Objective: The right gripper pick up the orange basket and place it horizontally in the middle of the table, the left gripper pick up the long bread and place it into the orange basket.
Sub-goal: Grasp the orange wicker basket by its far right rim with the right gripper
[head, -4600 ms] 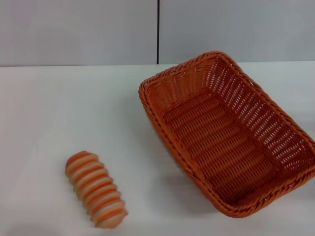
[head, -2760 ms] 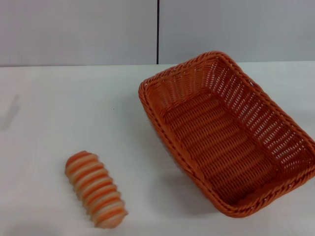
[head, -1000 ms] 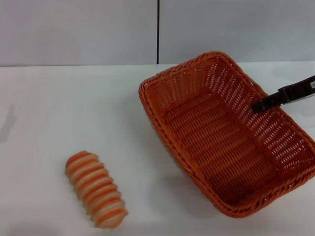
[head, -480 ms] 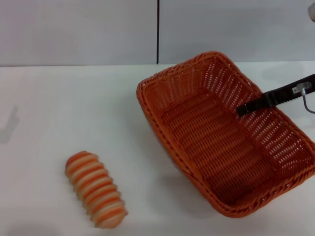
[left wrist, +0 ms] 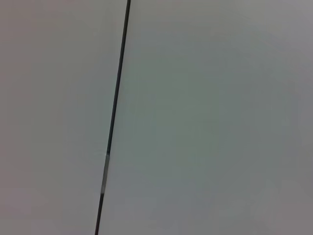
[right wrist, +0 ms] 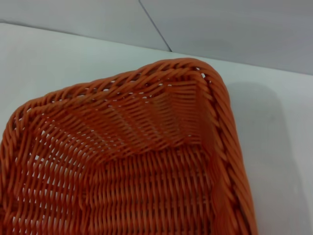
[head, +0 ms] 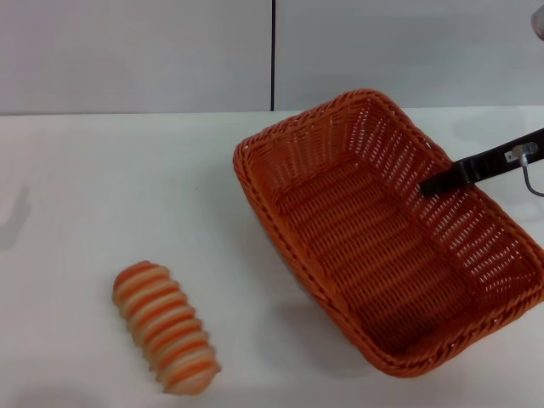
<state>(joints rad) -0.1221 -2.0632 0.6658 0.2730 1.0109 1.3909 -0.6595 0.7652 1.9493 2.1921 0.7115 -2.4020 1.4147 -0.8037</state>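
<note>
The orange basket sits at an angle on the right half of the white table. Its far corner fills the right wrist view. My right gripper reaches in from the right edge. One slim black finger lies over the basket's right wall, with its tip inside the basket. The gripper head and any other finger are out of frame. The long bread, striped orange and cream, lies on the table at the front left, well apart from the basket. The left gripper is out of view.
A grey wall with a dark vertical seam stands behind the table; the left wrist view shows only this wall. A faint shadow falls on the table's left edge. Bare tabletop lies between bread and basket.
The right gripper's black finger came in from the right and reached over the basket's right wall. The basket's left corner has shifted slightly to the left. The bread has not moved.
</note>
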